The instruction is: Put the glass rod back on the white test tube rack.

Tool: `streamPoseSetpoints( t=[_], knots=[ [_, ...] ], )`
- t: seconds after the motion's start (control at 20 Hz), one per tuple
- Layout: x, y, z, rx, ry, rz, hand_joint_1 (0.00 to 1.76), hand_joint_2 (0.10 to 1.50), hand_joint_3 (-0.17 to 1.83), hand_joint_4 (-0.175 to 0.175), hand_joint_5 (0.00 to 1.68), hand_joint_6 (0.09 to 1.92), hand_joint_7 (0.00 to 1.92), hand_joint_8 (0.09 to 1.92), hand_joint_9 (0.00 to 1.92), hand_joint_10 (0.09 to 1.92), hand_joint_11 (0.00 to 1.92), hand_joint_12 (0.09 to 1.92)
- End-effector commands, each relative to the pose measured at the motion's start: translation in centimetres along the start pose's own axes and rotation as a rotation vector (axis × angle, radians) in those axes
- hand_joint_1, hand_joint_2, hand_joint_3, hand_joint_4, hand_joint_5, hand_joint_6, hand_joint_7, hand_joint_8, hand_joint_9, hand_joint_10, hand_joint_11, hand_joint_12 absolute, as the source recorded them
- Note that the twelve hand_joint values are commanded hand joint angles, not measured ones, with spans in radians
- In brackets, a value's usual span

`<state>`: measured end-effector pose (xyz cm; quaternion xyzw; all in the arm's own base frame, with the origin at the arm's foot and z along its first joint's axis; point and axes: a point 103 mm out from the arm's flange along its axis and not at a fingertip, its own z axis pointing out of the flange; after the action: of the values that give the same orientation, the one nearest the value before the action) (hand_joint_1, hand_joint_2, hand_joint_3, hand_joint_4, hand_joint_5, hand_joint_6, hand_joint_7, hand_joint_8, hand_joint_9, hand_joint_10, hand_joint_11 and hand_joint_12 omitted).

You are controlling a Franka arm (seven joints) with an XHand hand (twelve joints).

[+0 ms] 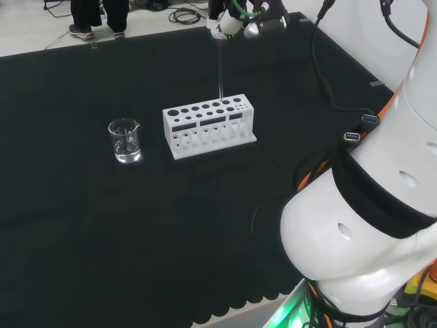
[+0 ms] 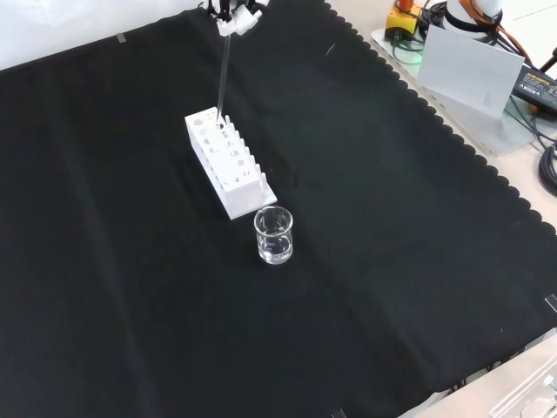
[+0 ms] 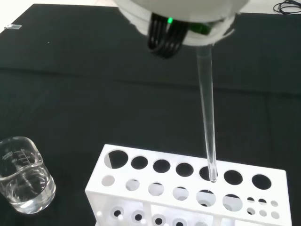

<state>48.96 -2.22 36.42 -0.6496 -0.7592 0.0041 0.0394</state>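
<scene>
- The hand (image 1: 229,24) sits at the head view's top edge, its fingers closed on the upper end of the glass rod (image 1: 220,65).
- The rod's long axis runs close to vertical, top in the hand and tip pointing down.
- In the wrist view the tip hangs over a large hole in the white test tube rack (image 3: 188,188); it may be just entering.
- A beaker (image 1: 125,141) stands on the black-clothed worktop (image 1: 102,232), just beside one end of the rack.
</scene>
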Motion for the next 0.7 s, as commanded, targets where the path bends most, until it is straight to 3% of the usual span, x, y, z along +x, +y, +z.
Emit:
streamPoseSetpoints(
  t=[0.05,0.7],
  knots=[
    [-0.41,1.26,0.53,0.0,0.032,-0.021,1.32,0.69,0.64,-0.175,1.42,0.09,1.2,1.08,1.52,0.91,1.58,0.62],
    [-0.55,0.39,0.73,-0.006,0.034,-0.021,1.32,0.69,0.64,-0.175,1.42,0.09,1.2,1.08,1.52,0.91,1.58,0.62]
  ],
)
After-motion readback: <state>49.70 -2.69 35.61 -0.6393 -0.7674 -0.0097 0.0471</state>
